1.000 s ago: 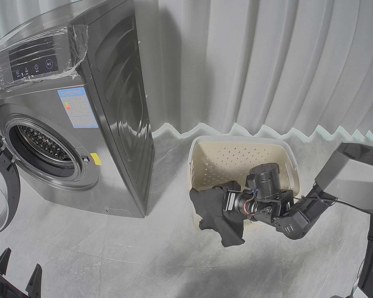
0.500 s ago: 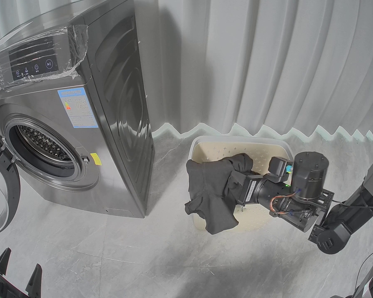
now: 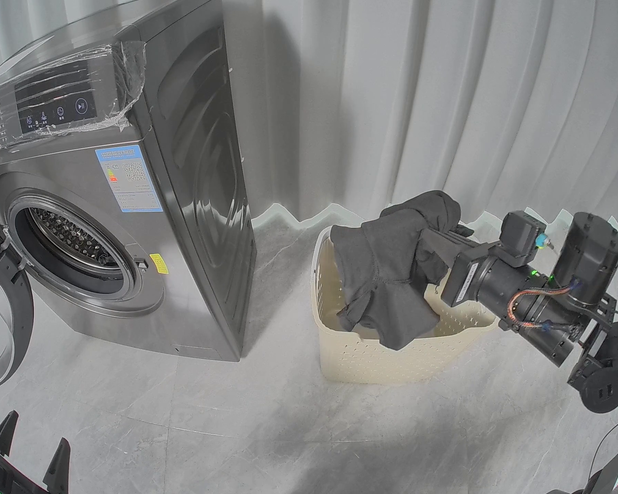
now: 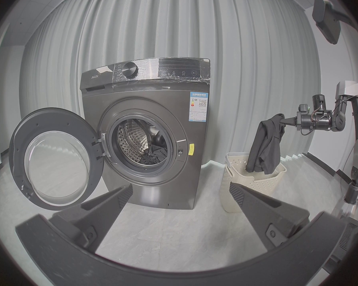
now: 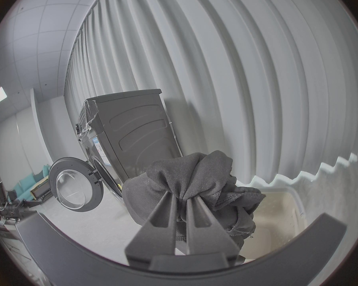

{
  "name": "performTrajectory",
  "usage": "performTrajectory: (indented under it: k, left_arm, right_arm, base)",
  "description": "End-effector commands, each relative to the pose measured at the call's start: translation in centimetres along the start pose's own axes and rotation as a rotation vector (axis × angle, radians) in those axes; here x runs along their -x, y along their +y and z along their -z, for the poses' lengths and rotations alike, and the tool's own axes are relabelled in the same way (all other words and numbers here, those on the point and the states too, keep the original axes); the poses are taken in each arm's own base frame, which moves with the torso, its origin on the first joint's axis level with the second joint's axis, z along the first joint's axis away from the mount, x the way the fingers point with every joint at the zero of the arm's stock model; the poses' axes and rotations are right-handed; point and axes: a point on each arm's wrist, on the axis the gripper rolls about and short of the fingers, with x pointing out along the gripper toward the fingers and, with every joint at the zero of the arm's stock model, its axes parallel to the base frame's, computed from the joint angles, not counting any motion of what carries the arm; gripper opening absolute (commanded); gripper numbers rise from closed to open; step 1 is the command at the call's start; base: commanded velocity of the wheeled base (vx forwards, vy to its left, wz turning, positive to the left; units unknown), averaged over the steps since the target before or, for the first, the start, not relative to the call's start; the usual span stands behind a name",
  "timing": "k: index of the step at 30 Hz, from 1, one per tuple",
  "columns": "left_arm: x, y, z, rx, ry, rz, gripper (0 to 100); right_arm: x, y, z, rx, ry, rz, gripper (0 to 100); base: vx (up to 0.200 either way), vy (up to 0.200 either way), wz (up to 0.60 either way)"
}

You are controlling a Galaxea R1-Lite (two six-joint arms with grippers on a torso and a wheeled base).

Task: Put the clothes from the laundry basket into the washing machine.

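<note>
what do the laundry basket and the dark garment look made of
Laundry basket: likely rigid moulded plastic, matte cream; the walls carry regular punched holes. Dark garment: soft matte cloth, perhaps a cotton knit; it bunches and drapes in folds from the right hand.

The washer and basket are overlooked from above by the head camera. Both are shared: seen from low and far off beyond the left pincer, close up beyond the right pincer.
</note>
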Motion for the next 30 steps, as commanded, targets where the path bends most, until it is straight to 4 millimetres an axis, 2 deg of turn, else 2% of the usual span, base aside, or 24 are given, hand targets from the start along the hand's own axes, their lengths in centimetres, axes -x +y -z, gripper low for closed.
performTrajectory:
  k: [1, 11, 18, 22, 30]
  left_arm:
    - [0.0, 0.0, 0.5, 0.007, 0.0, -0.001, 100]
    - [0.0, 0.0, 0.5, 0.006, 0.0, 0.002, 100]
    - [0.0, 0.0, 0.5, 0.001, 0.0, 0.006, 100]
    - [0.0, 0.0, 0.5, 0.003, 0.002, 0.006, 100]
    - [0.0, 0.0, 0.5, 0.003, 0.0, 0.006, 100]
  right_arm:
    - [2.5, 0.2, -3.2, 0.034, -0.079, -0.006, 0]
    - [3.9, -0.5, -3.1, 0.041, -0.008, 0.036, 0]
    - [3.7, -0.4, -2.7, 0.047, -0.003, 0.07, 0]
    - [3.7, 0.4, -2.9, 0.038, -0.022, 0.042, 0]
    - [3.7, 0.3, -2.9, 0.033, -0.023, 0.045, 0]
  base:
    - [0.0, 0.0, 0.0]
    - [0.0, 0.0, 0.0]
    - [0.0, 0.2, 0.0]
    - [0.0, 0.2, 0.0]
    - [0.0, 0.2, 0.0]
